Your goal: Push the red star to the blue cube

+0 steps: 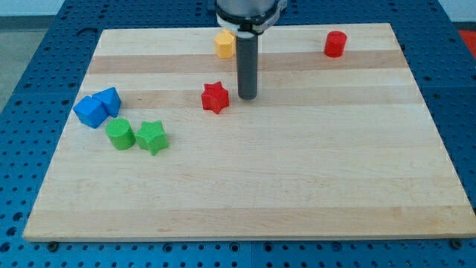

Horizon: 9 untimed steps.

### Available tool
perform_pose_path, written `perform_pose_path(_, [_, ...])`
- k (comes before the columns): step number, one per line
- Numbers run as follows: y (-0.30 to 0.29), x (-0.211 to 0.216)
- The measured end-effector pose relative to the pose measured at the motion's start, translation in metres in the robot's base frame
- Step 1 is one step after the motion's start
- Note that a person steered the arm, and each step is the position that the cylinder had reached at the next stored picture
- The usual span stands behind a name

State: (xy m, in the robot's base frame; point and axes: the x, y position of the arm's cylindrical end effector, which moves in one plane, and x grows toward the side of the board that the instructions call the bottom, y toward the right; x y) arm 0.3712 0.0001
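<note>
— Well, where's the red star [215, 97]?
— Mid-bench [297, 186], my tip [247, 97] just to its right, apart.
— Jaws?
— None, only a rod holding nothing. Blue cube [91, 112] lies well left.

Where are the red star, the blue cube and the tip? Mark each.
red star [215, 97], camera view, on its top face.
blue cube [91, 111], camera view, on its top face.
my tip [247, 97], camera view, at the rod's lower end.
</note>
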Motion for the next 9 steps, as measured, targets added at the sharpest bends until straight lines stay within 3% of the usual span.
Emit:
perform_pose_path(3, [-0.095, 0.018])
perform_pose_path(4, [-0.074, 0.019])
perform_pose_path(6, [-0.064, 0.072])
perform_pose_path(9, [-0.122, 0.050])
